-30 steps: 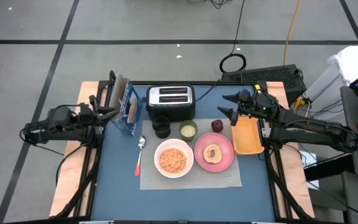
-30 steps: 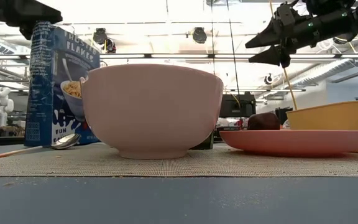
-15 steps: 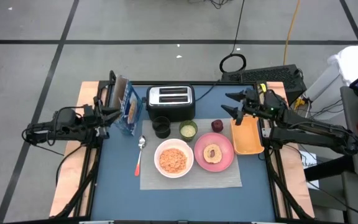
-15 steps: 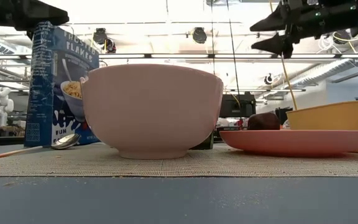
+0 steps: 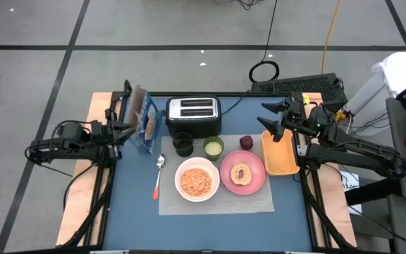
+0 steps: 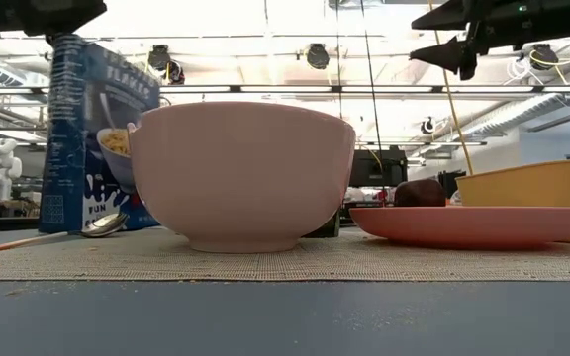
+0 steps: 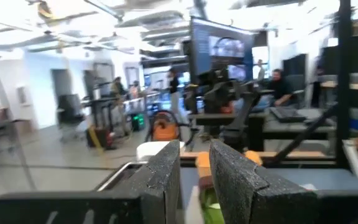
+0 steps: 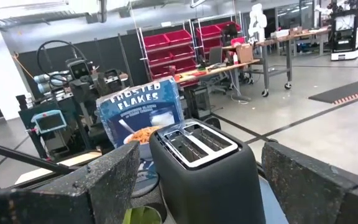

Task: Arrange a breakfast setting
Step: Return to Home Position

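Note:
The grey mat (image 5: 259,201) holds the white bowl (image 5: 197,179) with orange cereal, the pink plate (image 5: 256,185) and the red-handled spoon (image 5: 158,176). The green cup (image 5: 213,147) and the black cup (image 5: 182,144) stand at its far edge. The blue cereal box (image 5: 142,121) stands upright at the far left. My left gripper (image 5: 125,127) hovers beside and above the box top (image 6: 72,44), its fingers a narrow gap apart, empty. My right gripper (image 5: 266,118) is wide open and empty, high above the far end of the orange tray (image 5: 280,155).
The black-and-silver toaster (image 5: 193,115) stands at the far edge, between the two grippers. A dark red round fruit (image 5: 246,142) lies beside the tray. A round piece of bread (image 5: 241,173) lies on the plate. The blue tabletop's near part (image 5: 210,229) is bare.
My right gripper has gone up and toward the table's right edge, still wide open, away from the toaster. My left gripper has risen a little above the cereal box.

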Controlling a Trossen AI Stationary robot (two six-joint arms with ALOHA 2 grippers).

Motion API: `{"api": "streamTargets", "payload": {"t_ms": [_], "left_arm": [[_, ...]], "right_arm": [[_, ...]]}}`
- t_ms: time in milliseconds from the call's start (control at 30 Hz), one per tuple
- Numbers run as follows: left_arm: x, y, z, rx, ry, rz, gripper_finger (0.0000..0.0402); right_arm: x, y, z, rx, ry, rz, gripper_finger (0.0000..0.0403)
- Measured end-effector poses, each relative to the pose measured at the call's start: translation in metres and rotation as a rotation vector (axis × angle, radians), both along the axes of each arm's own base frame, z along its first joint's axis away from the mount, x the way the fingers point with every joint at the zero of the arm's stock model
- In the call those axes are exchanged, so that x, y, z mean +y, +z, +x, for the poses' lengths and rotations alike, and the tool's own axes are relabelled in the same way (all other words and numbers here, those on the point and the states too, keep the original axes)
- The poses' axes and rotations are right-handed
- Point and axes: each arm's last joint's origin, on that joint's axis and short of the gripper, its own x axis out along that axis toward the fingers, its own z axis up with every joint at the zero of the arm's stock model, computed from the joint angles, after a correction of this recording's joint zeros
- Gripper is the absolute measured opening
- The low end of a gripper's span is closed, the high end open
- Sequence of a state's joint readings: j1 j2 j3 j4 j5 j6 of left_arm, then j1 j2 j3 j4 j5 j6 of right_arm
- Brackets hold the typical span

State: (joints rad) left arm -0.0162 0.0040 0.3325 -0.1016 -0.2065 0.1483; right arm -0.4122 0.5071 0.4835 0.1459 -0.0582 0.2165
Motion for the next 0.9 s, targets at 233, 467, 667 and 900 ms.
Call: {"api": "streamTargets", "payload": {"t_ms": [233, 467, 667, 900], "left_arm": [[-0.007, -0.001, 0.001, 0.006, -0.236, 0.010, 0.0094], [-0.011, -0.003, 0.000, 0.033, -0.414, -0.057, 0.0094], [-0.011, -0.009, 0.004, 0.041, -0.415, -0.046, 0.0094], [-0.011, -0.018, 0.008, 0.079, -0.384, -0.044, 0.0094]], "right_arm": [[0.000, 0.000, -0.001, -0.003, 0.000, -0.001, 0.0325], [0.000, 0.000, -0.001, -0.003, 0.000, -0.001, 0.0325], [0.000, 0.000, -0.001, -0.003, -0.001, -0.001, 0.0325], [0.000, 0.000, -0.001, -0.003, -0.001, -0.001, 0.0325]]}}
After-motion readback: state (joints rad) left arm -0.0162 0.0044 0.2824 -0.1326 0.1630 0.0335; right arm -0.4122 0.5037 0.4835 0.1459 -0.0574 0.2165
